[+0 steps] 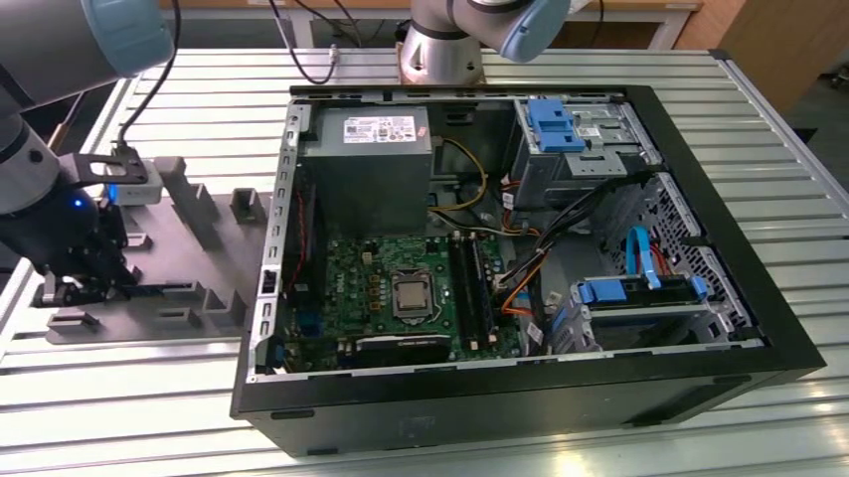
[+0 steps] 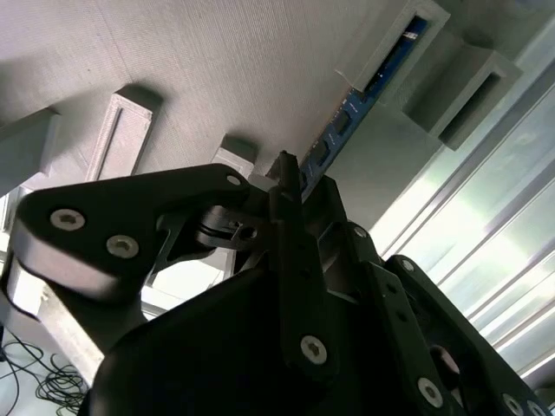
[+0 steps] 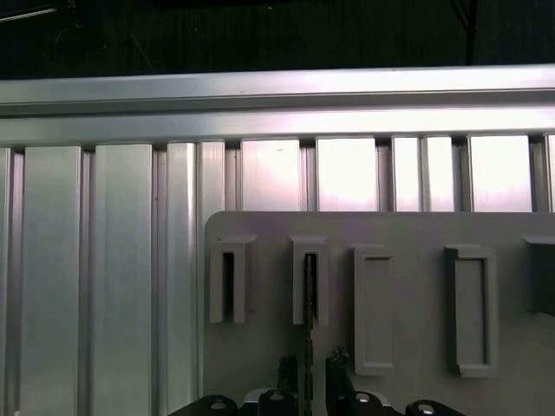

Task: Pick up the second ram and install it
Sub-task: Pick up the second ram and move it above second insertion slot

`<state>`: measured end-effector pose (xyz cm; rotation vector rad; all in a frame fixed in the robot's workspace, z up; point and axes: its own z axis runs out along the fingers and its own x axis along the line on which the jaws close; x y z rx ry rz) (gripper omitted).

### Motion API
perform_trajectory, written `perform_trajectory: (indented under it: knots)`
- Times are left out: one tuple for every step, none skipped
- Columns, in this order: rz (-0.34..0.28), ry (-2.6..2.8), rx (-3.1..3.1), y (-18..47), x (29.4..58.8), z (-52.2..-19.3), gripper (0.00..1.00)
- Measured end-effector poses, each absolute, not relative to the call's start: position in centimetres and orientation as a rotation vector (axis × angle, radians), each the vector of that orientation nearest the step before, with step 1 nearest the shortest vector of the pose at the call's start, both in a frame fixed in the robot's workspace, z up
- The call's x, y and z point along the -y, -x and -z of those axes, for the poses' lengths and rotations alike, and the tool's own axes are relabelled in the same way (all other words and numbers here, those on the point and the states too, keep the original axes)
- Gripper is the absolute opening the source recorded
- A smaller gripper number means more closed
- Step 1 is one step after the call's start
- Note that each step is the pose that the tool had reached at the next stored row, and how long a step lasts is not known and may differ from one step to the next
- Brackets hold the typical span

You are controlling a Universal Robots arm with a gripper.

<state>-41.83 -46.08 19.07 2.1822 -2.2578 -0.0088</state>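
My fingers [image 3: 310, 381] are spread, one on each side of the memory stick [image 2: 345, 115], and I judge they are not yet pinching it. The stick stands on edge between them, its far end in a slot of the gray holder [image 3: 408, 230]. The open computer case [image 1: 531, 248] is well apart, so lifting and seating both remain.

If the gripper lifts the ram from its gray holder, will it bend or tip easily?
The ram is a thin flat board, so probably stiff and light. It stands on edge in the holder, so it may tip if set down unsupported. Its circuit face is bare, so likely fragile under hard squeezing.
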Motion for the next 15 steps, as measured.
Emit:
perform_trajectory:
  knots:
    - [0.009, -2.182, 2.258, 41.83, 46.08, -19.06, 0.27]
    - [0.008, -2.182, 2.257, 41.83, 46.08, -19.05, 0.27]
    - [0.008, -2.182, 2.258, 41.83, 46.08, -19.04, 0.26]
    - [0.008, -2.182, 2.257, 41.83, 46.08, -19.03, 0.26]
    - [0.008, -2.182, 2.257, 41.83, 46.08, -19.02, 0.26]
    - [0.008, -2.182, 2.257, 41.83, 46.08, -19.02, 0.19]
    - [0.008, -2.182, 2.257, 41.83, 46.08, -19.02, 0.19]
    - [0.008, -2.182, 2.257, 41.83, 46.08, -19.02, 0.18]
    - [0.008, -2.182, 2.257, 41.83, 46.08, -19.02, 0.18]
    - [0.008, -2.182, 2.258, 41.83, 46.08, -19.02, 0.14]
    - [0.008, -2.182, 2.257, 41.83, 46.08, -19.02, 0.14]
    - [0.008, -2.182, 2.257, 41.83, 46.08, -19.02, 0.14]
    - [0.008, -2.182, 2.257, 41.83, 46.08, -19.02, 0.14]
    - [0.008, -2.182, 2.257, 41.83, 46.08, -19.02, 0.14]
    - [0.008, -2.182, 2.258, 41.83, 46.08, -19.02, 0.14]
